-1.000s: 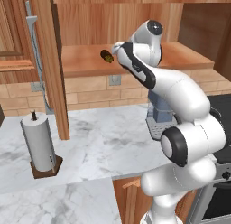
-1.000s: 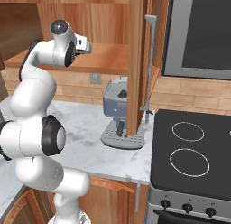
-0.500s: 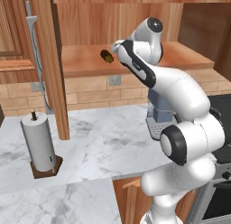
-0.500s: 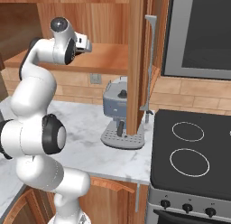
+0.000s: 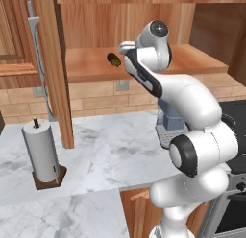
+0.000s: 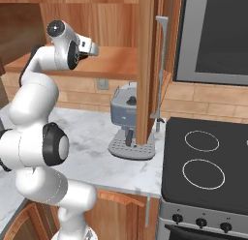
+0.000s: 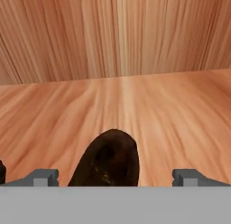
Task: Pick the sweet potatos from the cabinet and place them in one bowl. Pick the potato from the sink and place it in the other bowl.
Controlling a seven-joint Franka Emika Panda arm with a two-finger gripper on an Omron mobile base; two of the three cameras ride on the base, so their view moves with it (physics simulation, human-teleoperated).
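Wooden cabinet (image 7: 135,47) shelf holds a sweet potato (image 7: 108,162) between the spread-open gripper (image 7: 115,177) jaws; likely light, firm and rounded, best pinched across its middle.

- The left base view looks from behind the arm's left, forward and down over the marble counter (image 5: 105,150) toward the cabinet (image 5: 144,64) shelf.
- The right base view looks from behind its right at the same counter and shelf, plus the stove (image 6: 203,161).
- The hand view sits close above the shelf, facing the cabinet's back wall.
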